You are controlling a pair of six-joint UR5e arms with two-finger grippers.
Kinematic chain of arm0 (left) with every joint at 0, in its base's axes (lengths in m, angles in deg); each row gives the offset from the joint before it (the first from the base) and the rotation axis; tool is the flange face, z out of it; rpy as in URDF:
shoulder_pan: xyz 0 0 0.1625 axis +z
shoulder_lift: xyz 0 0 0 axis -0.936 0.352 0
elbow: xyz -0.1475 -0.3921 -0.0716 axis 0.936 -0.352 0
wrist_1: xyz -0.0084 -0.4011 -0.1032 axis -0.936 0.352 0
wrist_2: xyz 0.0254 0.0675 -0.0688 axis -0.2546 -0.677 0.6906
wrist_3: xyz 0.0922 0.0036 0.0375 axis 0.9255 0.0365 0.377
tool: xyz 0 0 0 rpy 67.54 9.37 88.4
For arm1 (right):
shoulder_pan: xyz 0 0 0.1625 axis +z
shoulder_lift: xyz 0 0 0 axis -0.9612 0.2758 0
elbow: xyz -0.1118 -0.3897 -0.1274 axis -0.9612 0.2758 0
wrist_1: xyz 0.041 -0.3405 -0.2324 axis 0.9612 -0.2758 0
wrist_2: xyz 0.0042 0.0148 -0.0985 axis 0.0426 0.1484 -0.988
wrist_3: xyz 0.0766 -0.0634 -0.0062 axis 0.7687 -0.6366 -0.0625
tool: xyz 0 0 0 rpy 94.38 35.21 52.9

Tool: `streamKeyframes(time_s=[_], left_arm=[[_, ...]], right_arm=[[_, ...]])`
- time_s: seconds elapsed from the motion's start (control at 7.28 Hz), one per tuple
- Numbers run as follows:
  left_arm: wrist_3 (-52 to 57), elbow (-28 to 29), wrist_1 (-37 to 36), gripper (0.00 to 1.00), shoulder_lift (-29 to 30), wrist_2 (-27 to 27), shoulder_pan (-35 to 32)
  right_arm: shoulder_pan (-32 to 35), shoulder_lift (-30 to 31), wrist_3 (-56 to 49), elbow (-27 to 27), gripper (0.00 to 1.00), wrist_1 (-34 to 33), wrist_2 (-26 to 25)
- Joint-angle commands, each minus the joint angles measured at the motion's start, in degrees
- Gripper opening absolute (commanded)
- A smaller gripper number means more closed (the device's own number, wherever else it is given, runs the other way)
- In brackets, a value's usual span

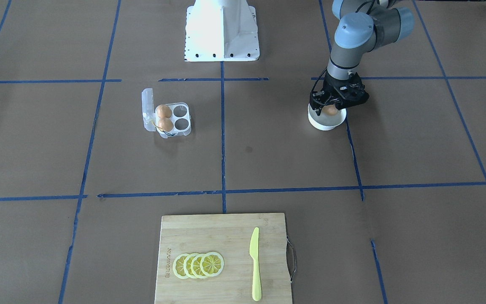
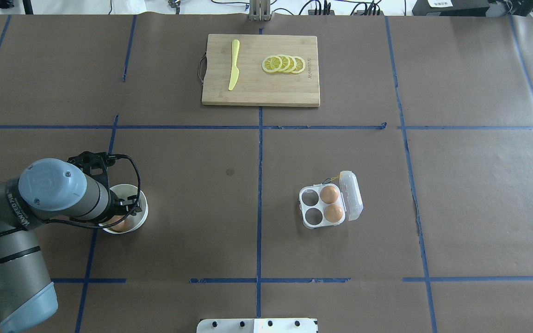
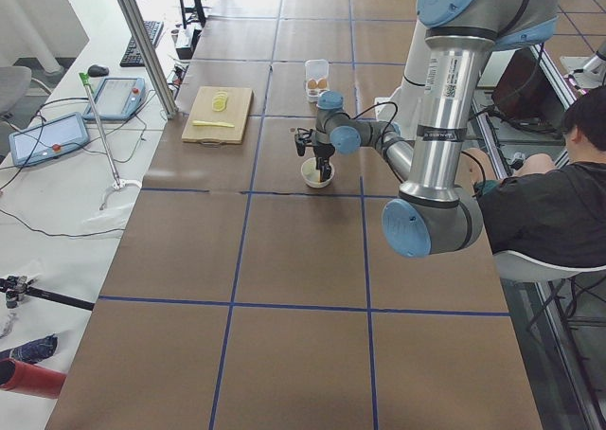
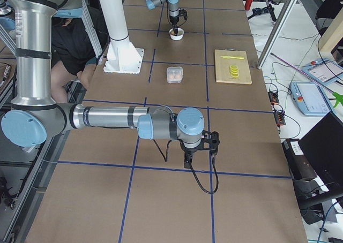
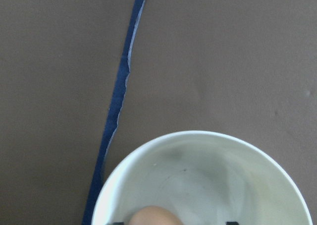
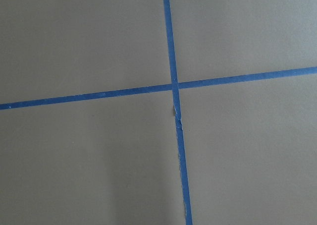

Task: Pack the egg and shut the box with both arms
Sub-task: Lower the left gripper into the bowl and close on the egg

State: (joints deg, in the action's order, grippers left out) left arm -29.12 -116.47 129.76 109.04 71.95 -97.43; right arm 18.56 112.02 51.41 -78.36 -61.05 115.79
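A tan-brown egg (image 1: 331,110) lies in a white bowl (image 1: 325,125). My left gripper (image 1: 326,105) reaches down into the bowl. In the left wrist view the egg (image 5: 151,216) sits at the bottom edge inside the bowl (image 5: 198,138), with a dark fingertip on either side and a gap on its right, so the gripper is open. The clear box (image 1: 171,120) stands open with its lid (image 1: 147,105) up; two eggs (image 1: 163,111) fill two cells and the other two cells are empty. My right gripper (image 4: 199,153) hangs over bare table; it is open.
A wooden cutting board (image 1: 222,236) with a yellow knife (image 1: 255,264) and lemon slices (image 1: 198,265) lies on the far side from the robot. The white pedestal base (image 1: 222,29) stands at the robot's side. A seated person (image 3: 559,193) is beside the table.
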Motion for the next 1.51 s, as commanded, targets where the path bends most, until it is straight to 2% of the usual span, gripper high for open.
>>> streamKeyframes(time_s=[0.0, 0.41, 0.69, 1.37], left_arm=[[0.0, 0.5, 0.1, 0.71, 0.2, 0.0, 0.0], [0.0, 0.5, 0.0, 0.7, 0.5, 0.0, 0.1], [0.0, 0.5, 0.0, 0.64, 0.4, 0.0, 0.1], [0.0, 0.4, 0.0, 0.6, 0.5, 0.1, 0.4]], right_arm=[[0.0, 0.0, 0.0, 0.1, 1.0, 0.0, 0.0], [0.0, 0.0, 0.0, 0.1, 1.0, 0.0, 0.0], [0.0, 0.0, 0.0, 0.0, 1.0, 0.0, 0.0], [0.0, -0.1, 0.1, -0.3, 1.0, 0.0, 0.0]])
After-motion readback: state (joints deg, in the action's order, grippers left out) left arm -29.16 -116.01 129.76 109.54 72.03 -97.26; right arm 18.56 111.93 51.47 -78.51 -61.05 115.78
